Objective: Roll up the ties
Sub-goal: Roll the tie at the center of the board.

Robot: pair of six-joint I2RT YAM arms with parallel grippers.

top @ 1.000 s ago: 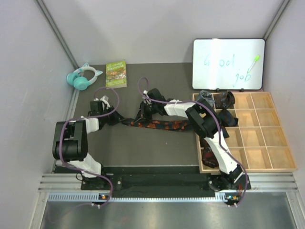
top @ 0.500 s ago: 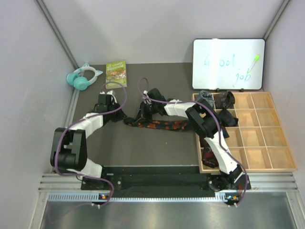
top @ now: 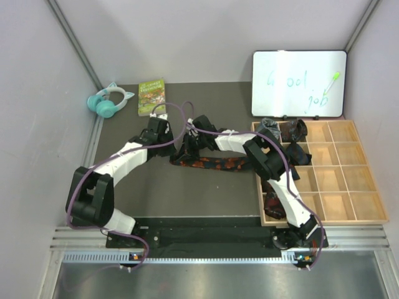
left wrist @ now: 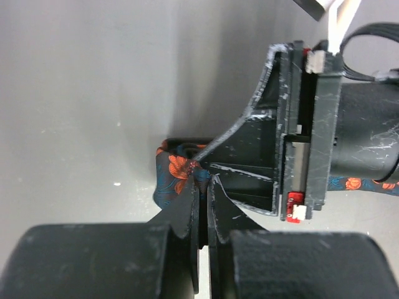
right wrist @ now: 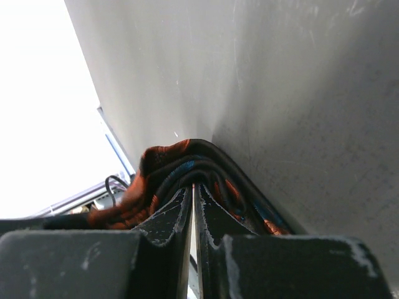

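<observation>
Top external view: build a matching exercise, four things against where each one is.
1 cat-ear headphones
2 whiteboard
3 leaf-patterned tie
4 wooden tray

A across the middle of the table
B far left corner
C right edge
D far right, behind the tray

Pairs: 1-B; 2-D; 3-A; 4-C.

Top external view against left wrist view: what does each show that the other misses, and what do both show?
Only top external: headphones, book, whiteboard, compartment tray, the patterned tie stretched out lengthways. Only left wrist: close up, the left gripper shut on the tie's end. Both: that tie, the left gripper and the right gripper.
</observation>
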